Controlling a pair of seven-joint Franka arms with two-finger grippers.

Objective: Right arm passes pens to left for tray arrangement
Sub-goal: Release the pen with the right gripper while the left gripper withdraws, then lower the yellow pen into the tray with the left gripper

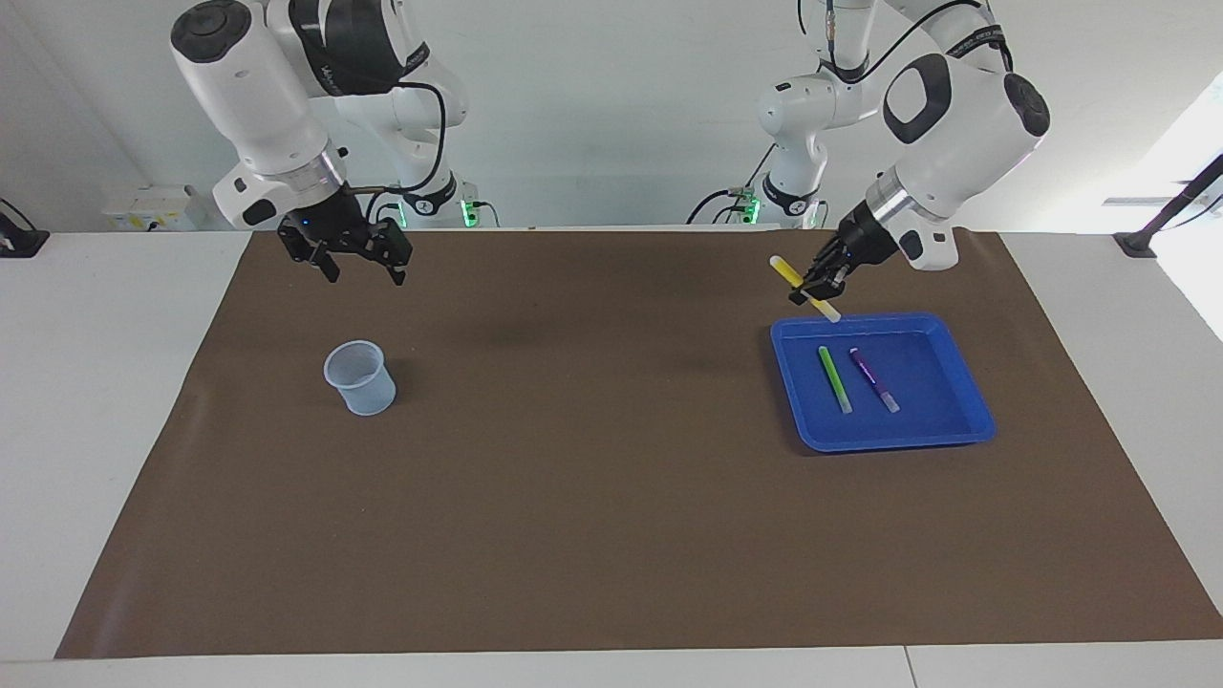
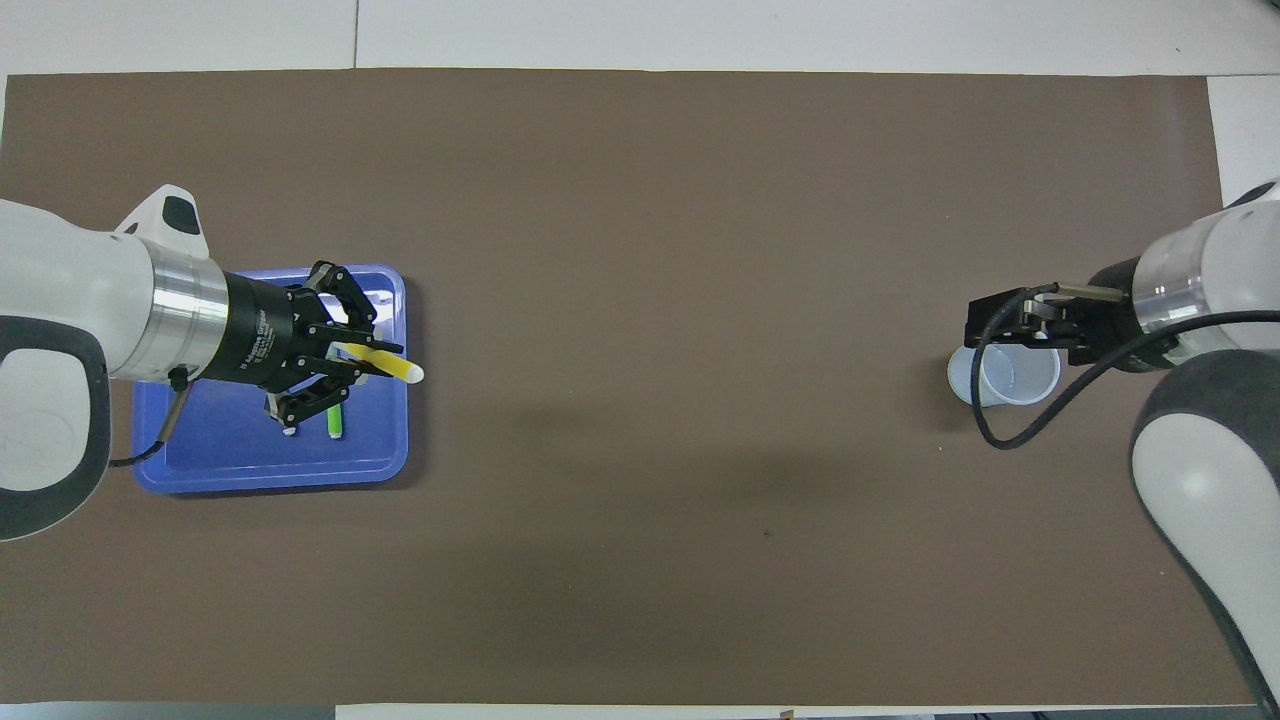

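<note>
Yellow pen (image 1: 804,290) over tray (image 1: 970,390), brown mat (image 1: 592,497)

A high camera faces both robots across the desk (image 1: 611,612); a second looks steeply down from above their end. Both views share the brown mat (image 1: 592,478) around the tray (image 1: 941,435).
</note>
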